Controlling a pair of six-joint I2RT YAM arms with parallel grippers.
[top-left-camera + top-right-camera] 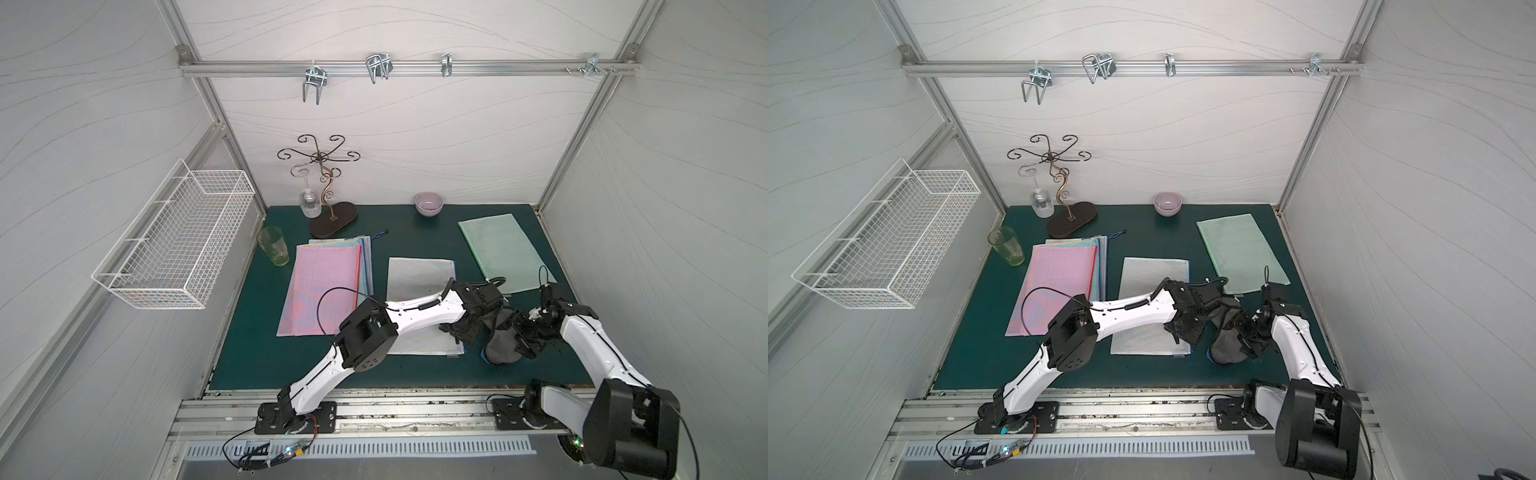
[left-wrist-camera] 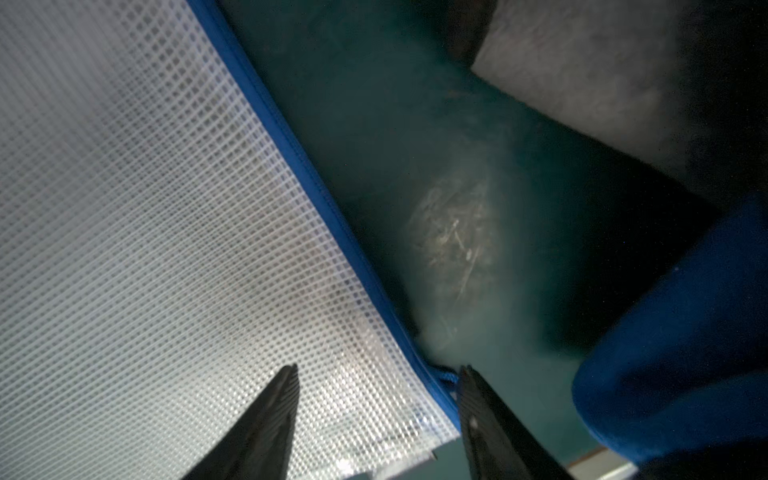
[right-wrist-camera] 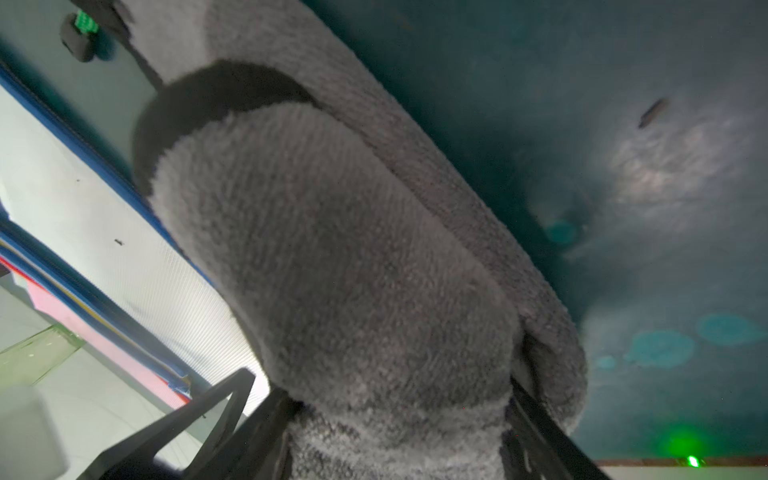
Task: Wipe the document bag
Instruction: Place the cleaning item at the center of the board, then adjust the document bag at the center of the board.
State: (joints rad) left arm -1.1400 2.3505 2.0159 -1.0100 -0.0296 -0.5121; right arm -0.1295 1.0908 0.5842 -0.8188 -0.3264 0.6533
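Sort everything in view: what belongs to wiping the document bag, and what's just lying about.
Job: white mesh document bag; grey cloth.

Lying about: pink bag stack; green bag; bowl; green tumbler; glass rack; wine glass; wire basket.

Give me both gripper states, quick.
Left gripper: open, straddling the white mesh bag corner.
Right gripper: jaws apart around the grey cloth; grip cannot be told.
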